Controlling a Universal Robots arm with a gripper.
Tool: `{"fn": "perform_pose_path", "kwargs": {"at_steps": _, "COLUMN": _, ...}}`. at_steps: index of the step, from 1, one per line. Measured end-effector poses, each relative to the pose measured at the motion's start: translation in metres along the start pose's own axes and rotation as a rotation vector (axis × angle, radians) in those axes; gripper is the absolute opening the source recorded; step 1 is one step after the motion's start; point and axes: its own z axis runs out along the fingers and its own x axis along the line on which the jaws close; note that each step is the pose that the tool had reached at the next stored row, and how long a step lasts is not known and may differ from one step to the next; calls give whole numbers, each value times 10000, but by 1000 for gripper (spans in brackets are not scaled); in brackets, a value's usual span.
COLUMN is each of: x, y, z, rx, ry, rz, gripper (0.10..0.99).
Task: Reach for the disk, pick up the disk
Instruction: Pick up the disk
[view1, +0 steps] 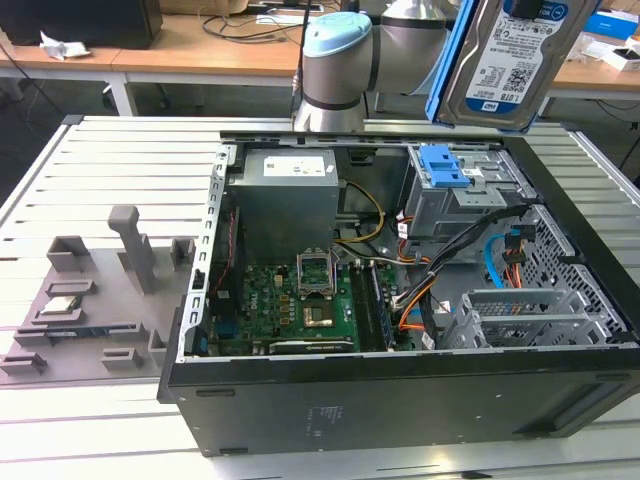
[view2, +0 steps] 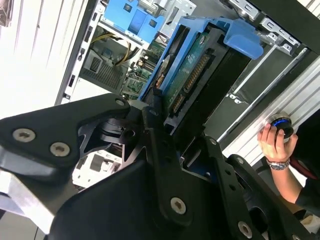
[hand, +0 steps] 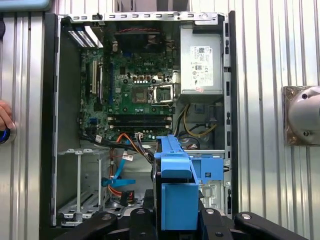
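Above the open computer case (view1: 400, 300), the pincer (view2: 167, 122) grips the disk (view1: 500, 60) tight; a loose hold could drop it onto the motherboard (view1: 290, 300).

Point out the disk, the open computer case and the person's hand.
disk (view1: 497, 62), exterior view, on its printed label.
computer case (view1: 400, 405), exterior view, on its black near wall.
person's hand (view2: 272, 137), second wrist view, on the knuckles.
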Motion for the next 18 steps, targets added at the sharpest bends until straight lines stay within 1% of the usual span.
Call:
{"fn": "perform_pose_path", "kwargs": {"at_steps": 8, "x": 94, "y": -1, "z": 6, "rx": 0, "ry": 35, "rz": 2, "gripper": 361}}
{"fn": "perform_pose_path", "kwargs": {"at_steps": 18, "x": 192, "y": -3, "z": 14, "rx": 1, "ry": 61, "rz": 4, "gripper": 361}}
